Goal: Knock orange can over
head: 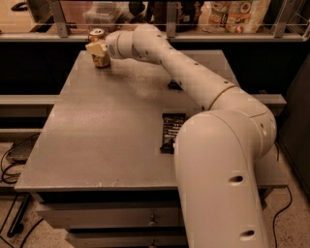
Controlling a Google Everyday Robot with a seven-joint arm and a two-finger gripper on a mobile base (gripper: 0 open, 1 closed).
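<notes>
The orange can (98, 44) stands upright at the far left corner of the grey table (111, 126). Its silver top rim shows above my gripper. My gripper (97, 49) reaches across the table from the right and sits right at the can's front, overlapping its middle. The pale arm (193, 77) stretches diagonally over the table from the big shoulder housing at the lower right.
A dark snack-bar wrapper (170, 131) lies on the table near the arm's base. Another small dark item (173, 85) lies partly under the arm. A railing and shelf with bags (237, 14) run behind the table. Cables (12, 160) lie on the floor left.
</notes>
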